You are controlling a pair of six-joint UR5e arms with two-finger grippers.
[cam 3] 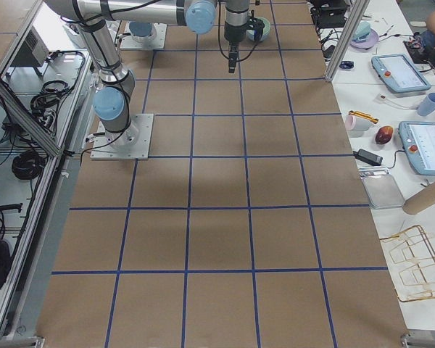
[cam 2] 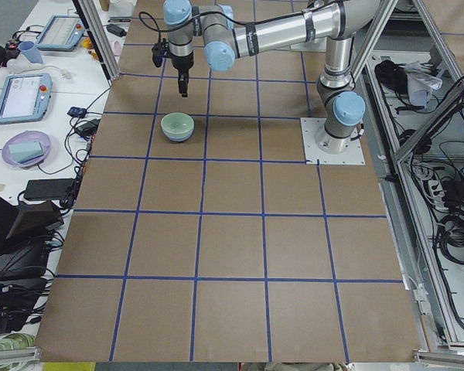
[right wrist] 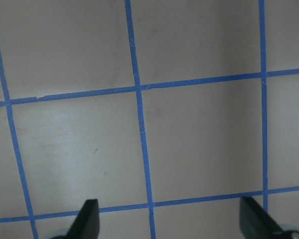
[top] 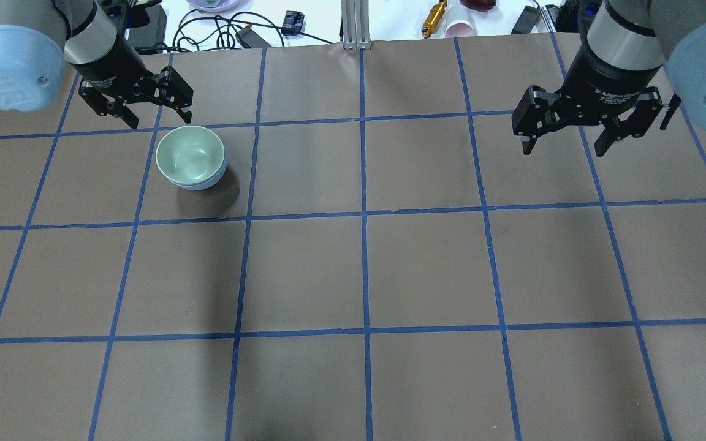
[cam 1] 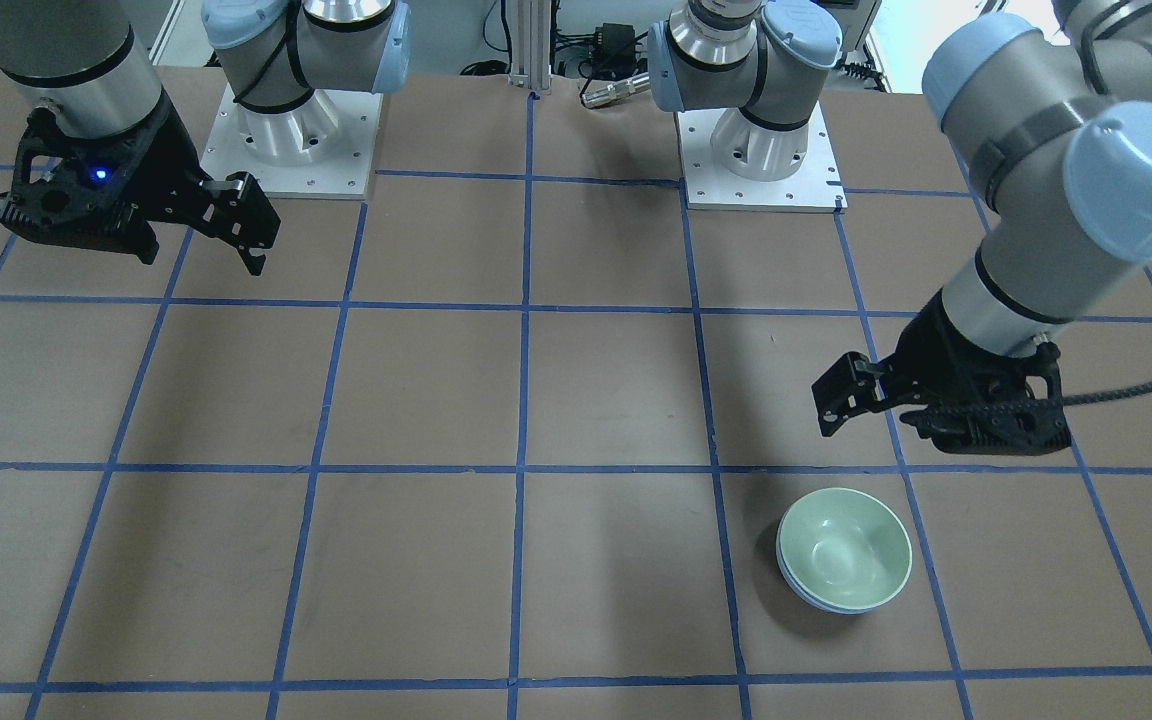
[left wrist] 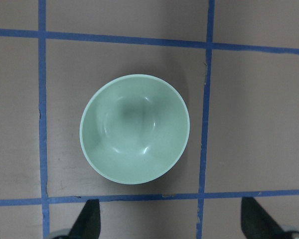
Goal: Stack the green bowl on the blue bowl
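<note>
Green bowl [cam 1: 846, 545] nested in blue bowl [cam 1: 802, 593]; left hand [cam 1: 836, 398] nearby, empty.

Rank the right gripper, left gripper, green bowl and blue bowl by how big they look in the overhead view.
1. right gripper
2. left gripper, somewhat smaller
3. green bowl
4. blue bowl, only a sliver showing under the green one
The grippers hang nearer the camera, which inflates them.

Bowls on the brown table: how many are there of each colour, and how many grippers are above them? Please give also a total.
Green bowls: 1, the green bowl, sitting inside the blue one.
Blue bowls: 1, the blue bowl, underneath.
Grippers: 2, the left gripper and the right gripper, both open and empty.
Total: 4.
</note>
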